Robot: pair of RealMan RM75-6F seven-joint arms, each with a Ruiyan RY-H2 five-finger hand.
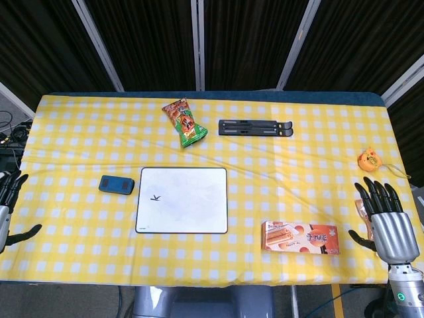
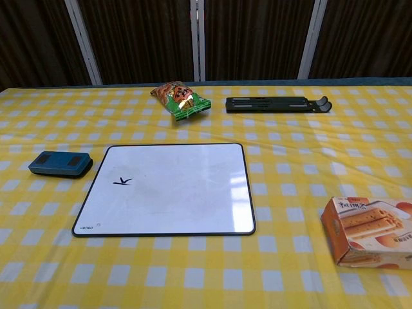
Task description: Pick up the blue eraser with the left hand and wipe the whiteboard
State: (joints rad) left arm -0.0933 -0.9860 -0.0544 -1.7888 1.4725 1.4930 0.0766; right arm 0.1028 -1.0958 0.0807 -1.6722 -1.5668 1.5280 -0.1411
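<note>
Nearest you, at the table's front edge, sits the biscuit box (image 2: pixel 370 232), off to the right of the whiteboard (image 2: pixel 167 187) and a little closer than it. Take the whiteboard as your landmark: it lies flat on the yellow checked cloth (image 1: pixel 79 132), with one small black mark (image 2: pixel 122 182) toward its left side.

The blue eraser (image 1: pixel 116 185) lies just beside the whiteboard's left edge, level with its upper half, apart from it and not touching. Its long axis runs left to right, roughly parallel to the board's top edge, so its short end faces the board.

Your left hand (image 1: pixel 9 205) shows only at the far left of the head view, well left of the whiteboard and a little nearer the front edge than the eraser. Its fingers are spread and it holds nothing. Your right hand (image 1: pixel 384 222) hovers well to the right of the whiteboard, beyond the biscuit box, fingers spread upward and empty. A small orange thing shows just behind it; I cannot tell what it is.

So the eraser lies to the right of the left hand and slightly farther back, and the left hand is by far the nearer one. I judge the pick has not begun: you likely need to reach inward and close across the eraser's short width.

Behind the whiteboard lie a snack bag (image 1: pixel 185 122) and a black folding stand (image 1: pixel 255 128); a small orange toy (image 1: pixel 369 159) sits far right.
</note>
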